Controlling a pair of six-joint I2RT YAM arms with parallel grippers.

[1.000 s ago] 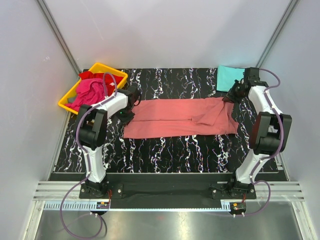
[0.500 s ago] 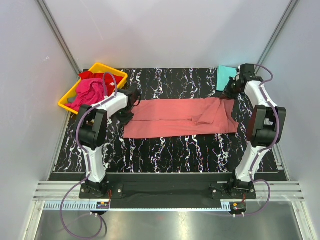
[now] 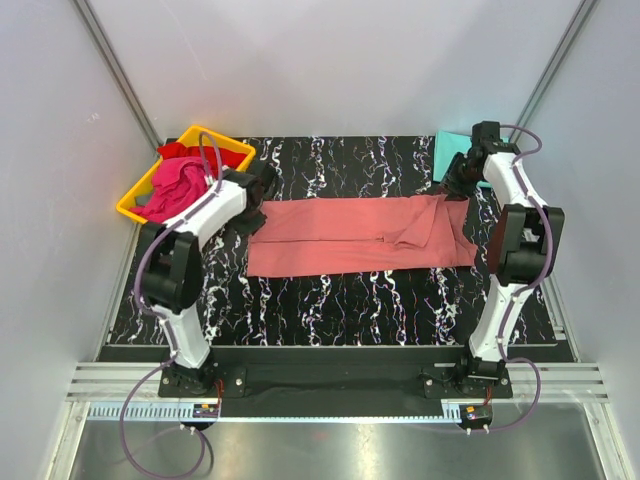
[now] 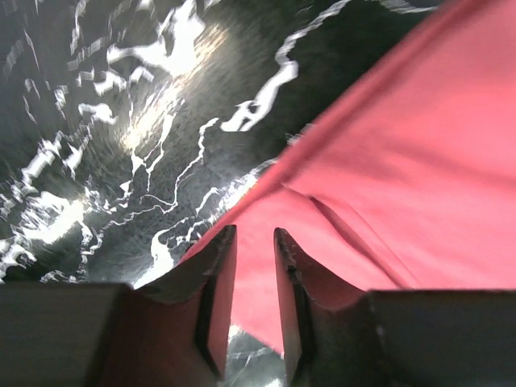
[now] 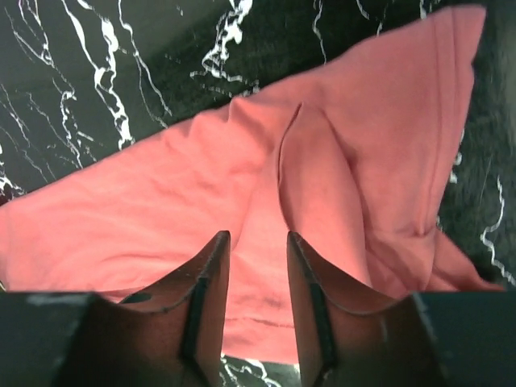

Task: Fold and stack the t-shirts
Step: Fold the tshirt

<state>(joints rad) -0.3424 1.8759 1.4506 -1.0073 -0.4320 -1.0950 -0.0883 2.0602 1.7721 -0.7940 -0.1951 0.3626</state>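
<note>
The salmon-pink t-shirt (image 3: 360,235) lies flat as a long folded strip across the middle of the table. My left gripper (image 3: 262,190) is at its back left corner. In the left wrist view the left gripper (image 4: 254,234) is slightly open and empty over the shirt's edge (image 4: 403,161). My right gripper (image 3: 458,185) is at the back right corner, and in its wrist view it (image 5: 258,236) is open and empty above the wrinkled cloth (image 5: 161,218). The turquoise t-shirt (image 3: 452,155) lies folded at the back right. The magenta t-shirt (image 3: 178,185) and the red t-shirt (image 3: 180,152) lie crumpled in the tray.
The yellow plastic tray (image 3: 228,141) stands at the back left corner, partly off the black marbled mat (image 3: 330,300). White walls enclose the table on three sides. Both arm bases stand at the near edge.
Both grippers are still near the pink shirt's ends. The shirt has stayed flat and in place.
</note>
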